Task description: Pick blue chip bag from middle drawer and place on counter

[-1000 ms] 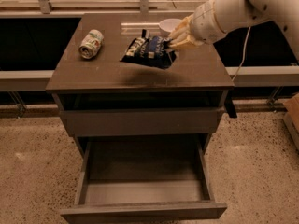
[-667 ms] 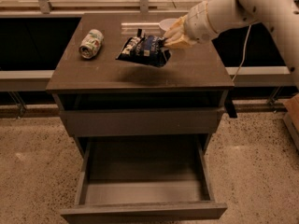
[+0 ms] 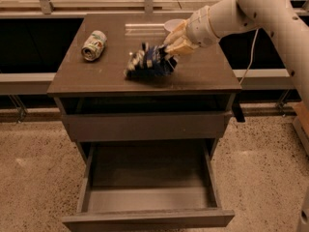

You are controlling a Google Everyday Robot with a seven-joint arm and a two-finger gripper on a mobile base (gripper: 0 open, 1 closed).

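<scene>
Claw (image 3: 170, 51) around blue chip bag (image 3: 146, 63)

The blue chip bag (image 3: 147, 64) is at the middle of the counter (image 3: 203, 76), and the gripper (image 3: 170, 50) is letting go of the bag's edge on the side toward the counter's right rear. The can (image 3: 93, 45) lies near the counter's left rear corner. Below the counter's front, the middle drawer (image 3: 145, 197) stands open.

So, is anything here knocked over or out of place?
A drink can lies tipped on its side at the back left of the counter. The middle drawer below stands wide open. The gripper is at the crumpled blue chip bag mid-counter, which looks intended, not odd.
</scene>
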